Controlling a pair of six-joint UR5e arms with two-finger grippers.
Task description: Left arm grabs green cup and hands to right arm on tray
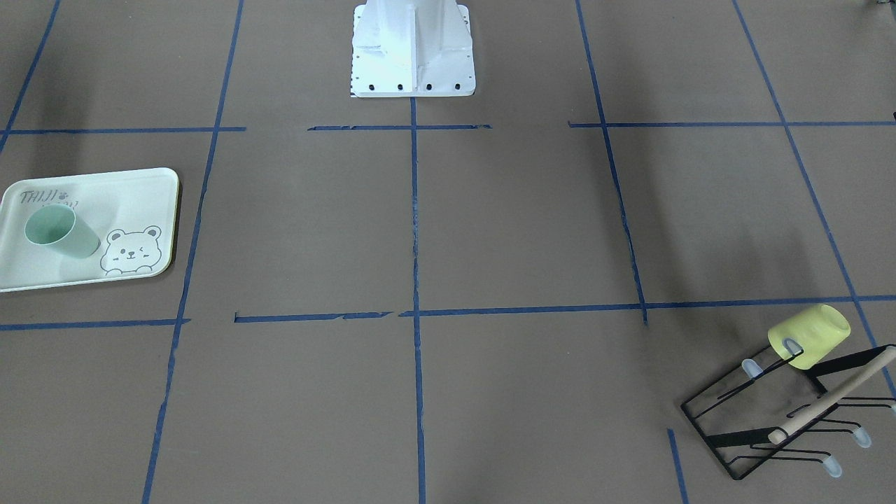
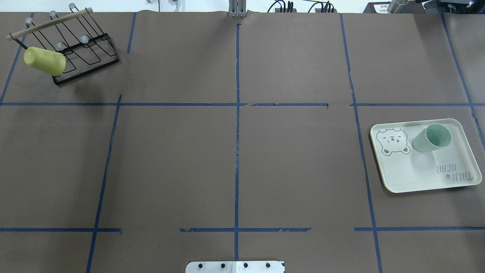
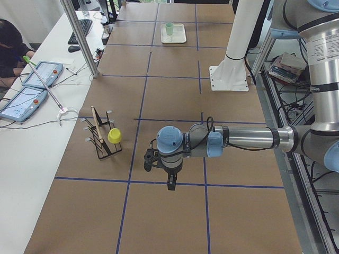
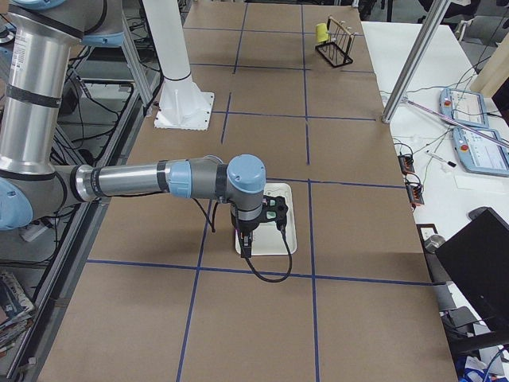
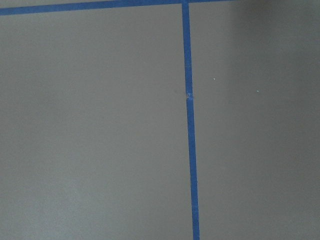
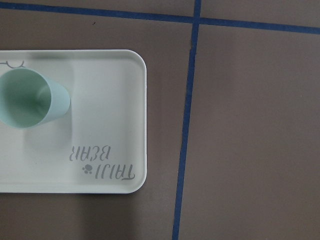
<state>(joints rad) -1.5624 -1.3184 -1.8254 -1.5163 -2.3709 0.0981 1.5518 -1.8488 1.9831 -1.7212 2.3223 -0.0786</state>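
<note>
green cup (image 2: 432, 138) stands mouth-up on the tray (image 2: 424, 178), just beside the bear drawing, in the half away from the lettering; tray sits on the robot's right side of the desk (image 2: 170, 163). nothing touches the cup. left arm (image 3: 233, 140) hangs high over the left half of the desk, well apart from the tray, and its wrist cam shows only bare desk and blue tape. right arm (image 4: 143, 179) hangs above the tray, its wrist cam looking straight down on cup and tray. both sets of jaws show only in the side views, so can't tell if they're apart or together; neither seems to carry anything. yellow cup (image 2: 44, 61) hangs on the wire rack (image 2: 91, 53) at far left, not involved. read: goal state looks met, cup placed on tray, so this is the end stage. next move calls for nothing on the cup, just both arms clear of the tray so it isn't knocked over
</note>
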